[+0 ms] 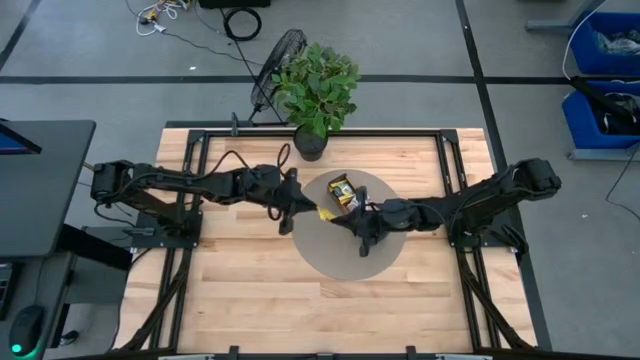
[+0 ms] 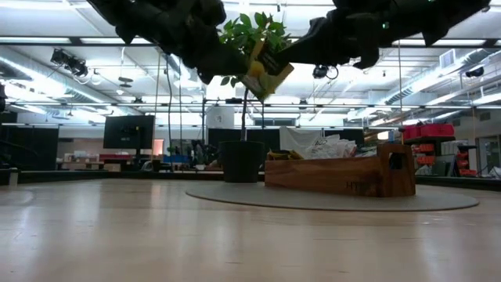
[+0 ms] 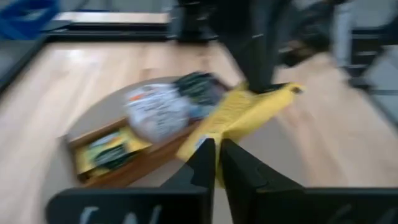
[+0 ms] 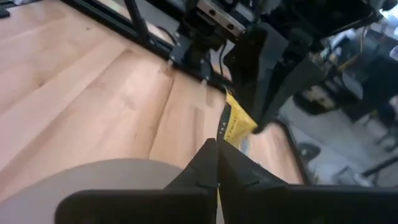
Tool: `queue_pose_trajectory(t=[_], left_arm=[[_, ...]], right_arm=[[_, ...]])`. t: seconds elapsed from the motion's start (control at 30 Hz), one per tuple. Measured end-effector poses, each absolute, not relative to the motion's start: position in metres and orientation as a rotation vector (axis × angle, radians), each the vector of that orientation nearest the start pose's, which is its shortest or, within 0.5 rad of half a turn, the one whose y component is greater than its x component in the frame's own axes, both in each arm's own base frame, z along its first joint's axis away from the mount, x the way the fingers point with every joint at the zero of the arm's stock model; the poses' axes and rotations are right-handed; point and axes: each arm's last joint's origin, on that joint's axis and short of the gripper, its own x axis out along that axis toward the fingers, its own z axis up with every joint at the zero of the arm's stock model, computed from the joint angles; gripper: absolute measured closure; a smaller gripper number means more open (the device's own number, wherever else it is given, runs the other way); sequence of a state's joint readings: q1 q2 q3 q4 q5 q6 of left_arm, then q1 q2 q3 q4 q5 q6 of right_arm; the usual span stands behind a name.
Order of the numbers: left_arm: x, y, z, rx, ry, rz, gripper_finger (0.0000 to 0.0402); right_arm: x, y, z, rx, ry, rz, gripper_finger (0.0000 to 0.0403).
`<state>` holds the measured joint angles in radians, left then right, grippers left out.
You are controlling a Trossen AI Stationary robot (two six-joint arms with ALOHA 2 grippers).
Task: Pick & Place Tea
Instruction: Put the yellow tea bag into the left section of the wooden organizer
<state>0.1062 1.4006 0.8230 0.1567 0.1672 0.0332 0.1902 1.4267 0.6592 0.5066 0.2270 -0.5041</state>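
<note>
high view: both arms reach in from opposite sides and meet above the round grey mat (image 1: 340, 262), close to the long wooden box (image 1: 345, 196) that lies on it. left gripper (image 1: 296, 211) and right gripper (image 1: 357, 222) hang on either side of one yellow tea packet (image 1: 325, 213), which sits between their tips, just off the box's end.

low view: yellow tea packet (image 2: 268, 72) is in the air, well above the wooden box (image 2: 338, 174), tilted, with a dark gripper at each of its ends. nothing supports it from below.

left wrist view: left gripper (image 3: 217, 160) has its jaws drawn together on the near edge of the yellow tea packet (image 3: 239, 117); a second dark gripper pinches the packet's far end. beyond the packet, the wooden box (image 3: 127, 167) holds more tea packets (image 3: 154, 111), white, green and yellow ones among them.

right wrist view: right gripper (image 4: 215, 163) has its jaws closed on the near edge of the yellow tea packet (image 4: 234, 127); the other arm's fingers hold the opposite end.

potted plant (image 1: 318, 92) stands at the mat's edge, beyond the wooden box on the side away from the front of the table. both grippers are clear of the box.
</note>
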Motion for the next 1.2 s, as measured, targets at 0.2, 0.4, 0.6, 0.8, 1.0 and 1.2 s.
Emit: queue_pose_trajectory(t=[0.2,0.4,0.6,0.8,1.0,1.2], left_arm=[[0.299,0.031,0.238,0.053,0.452,0.063,0.0313],[0.293,0.026,0.223,0.155,0.468,0.171,0.0273],[0.279,0.027,0.201,0.194,0.460,0.347,0.0255],[0.269,0.027,0.186,0.176,0.464,0.390,0.0250],[0.265,0.024,0.183,0.238,0.481,0.545,0.0250],[0.264,0.020,0.183,0.302,0.497,0.578,0.0250]], right_arm=[[0.295,0.049,0.225,-0.436,0.353,-0.037,0.0400],[0.297,0.046,0.231,-0.348,0.467,-0.155,0.0401],[0.299,0.033,0.244,-0.258,0.569,-0.346,0.0402],[0.296,0.017,0.250,-0.135,0.623,-0.541,0.0402],[0.292,0.000,0.246,-0.036,0.647,-0.670,0.0403],[0.292,-0.011,0.237,0.013,0.686,-0.734,0.0403]])
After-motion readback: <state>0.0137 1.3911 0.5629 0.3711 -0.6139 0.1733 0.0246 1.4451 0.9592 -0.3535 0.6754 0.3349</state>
